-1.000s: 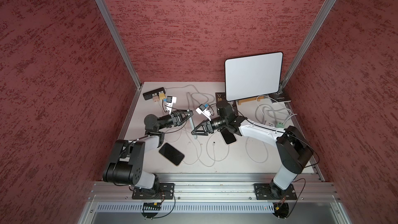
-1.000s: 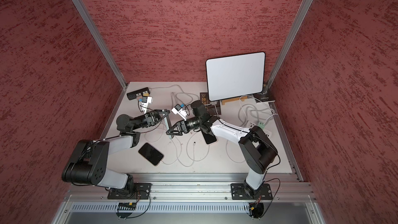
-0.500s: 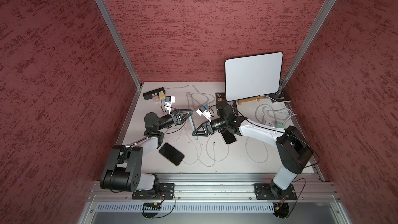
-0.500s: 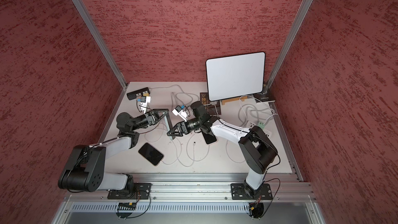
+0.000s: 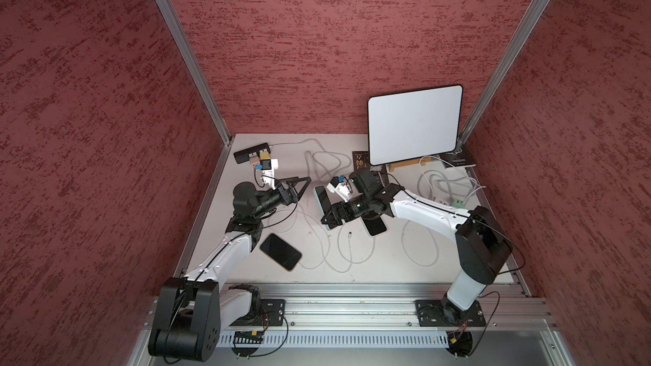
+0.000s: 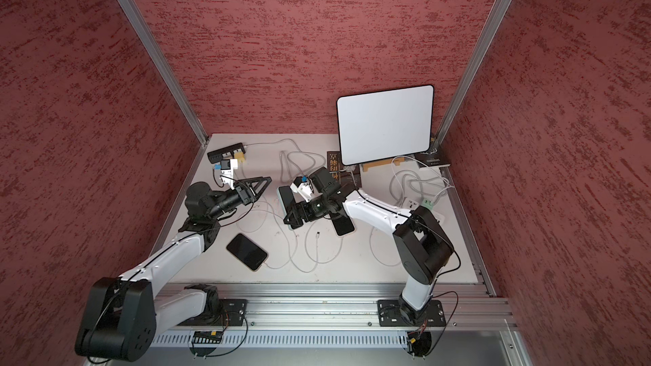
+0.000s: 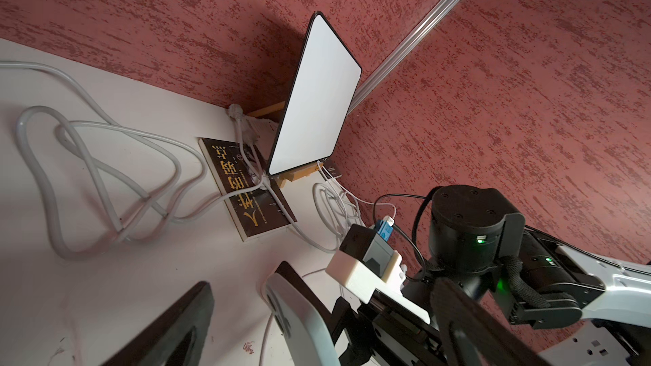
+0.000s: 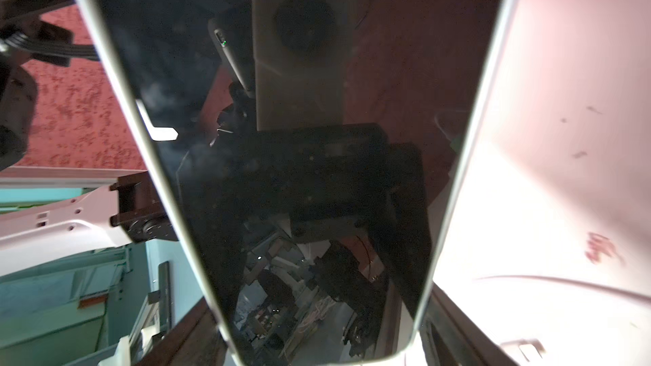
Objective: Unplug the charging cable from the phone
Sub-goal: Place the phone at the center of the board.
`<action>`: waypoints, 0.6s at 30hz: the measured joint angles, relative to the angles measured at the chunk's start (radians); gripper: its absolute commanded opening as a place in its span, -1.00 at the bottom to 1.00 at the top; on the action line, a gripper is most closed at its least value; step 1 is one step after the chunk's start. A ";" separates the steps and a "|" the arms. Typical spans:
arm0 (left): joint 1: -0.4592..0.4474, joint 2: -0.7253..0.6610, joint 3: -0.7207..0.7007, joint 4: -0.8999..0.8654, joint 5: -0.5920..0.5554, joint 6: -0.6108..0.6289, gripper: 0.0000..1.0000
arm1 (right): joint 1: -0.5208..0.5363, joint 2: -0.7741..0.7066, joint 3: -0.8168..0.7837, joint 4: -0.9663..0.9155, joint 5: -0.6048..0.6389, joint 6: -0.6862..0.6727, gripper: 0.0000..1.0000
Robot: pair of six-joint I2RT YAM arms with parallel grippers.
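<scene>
A phone [image 5: 321, 200] [image 6: 284, 202] in a pale case is held tilted in the air above mid-table, with my right gripper [image 5: 329, 218] [image 6: 291, 218] shut across its width near its front end. Its dark screen [image 8: 299, 170] fills the right wrist view, a finger on each side of my right gripper [image 8: 317, 341]. My left gripper [image 5: 305, 180] [image 6: 266, 181] hangs open just left of the phone's far end, holding nothing. The left wrist view shows the phone's back [image 7: 299, 315] past my left gripper [image 7: 322, 286]. The white charging cable's loose plug [image 5: 350, 233] [image 6: 318, 233] lies on the table, apart from the phone.
A black phone [image 5: 280, 251] with a cable in it lies front left. Another black phone [image 5: 375, 225] lies under my right forearm. A black hub [image 5: 252, 152] sits back left. A white panel [image 5: 414, 123], a book [image 7: 246, 184] and a power strip [image 6: 414, 202] with cable loops stand back right.
My left gripper has gone from partly open to wide open and stays beside the phone's far end. My right gripper and the phone have moved lower and turned.
</scene>
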 measured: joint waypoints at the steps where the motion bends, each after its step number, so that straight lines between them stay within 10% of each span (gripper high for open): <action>1: 0.000 0.000 0.000 -0.012 -0.012 0.004 1.00 | 0.006 0.005 0.021 -0.038 0.037 -0.008 -0.50; 18: 0.007 -0.015 0.000 -0.088 -0.106 0.023 1.00 | 0.089 0.215 0.222 -0.451 0.524 -0.081 -0.45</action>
